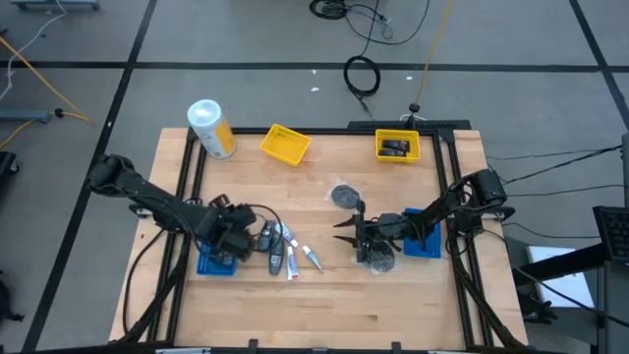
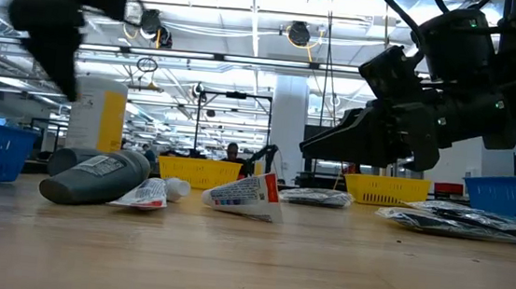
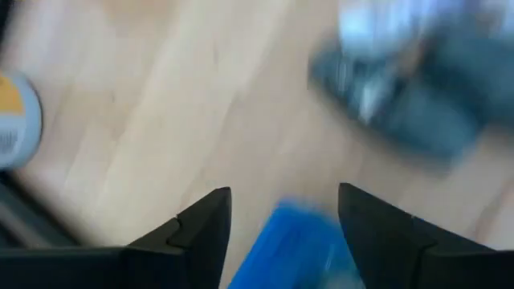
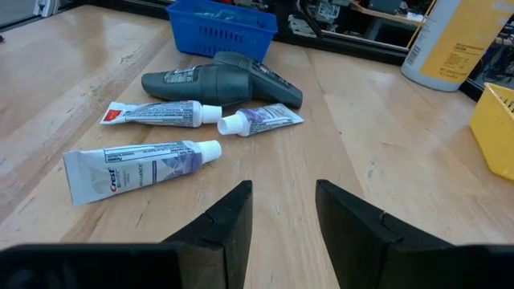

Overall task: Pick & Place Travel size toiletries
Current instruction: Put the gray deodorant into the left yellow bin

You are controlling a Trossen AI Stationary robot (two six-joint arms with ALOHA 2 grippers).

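Canister (image 1: 211,128), yellow trays (image 1: 285,144) – blue trays (image 1: 425,245)

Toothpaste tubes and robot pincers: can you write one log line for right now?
left pincer: open, empty, above blue tray | right pincer: open, empty | toothpaste tubes: lying on table

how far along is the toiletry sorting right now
Done: dark items already lie in the far yellow tray. In hand: nothing; the left gripper stands open over the left blue tray, the right gripper is empty. Left: three white tubes, grey bottles and wrapped discs on the table.
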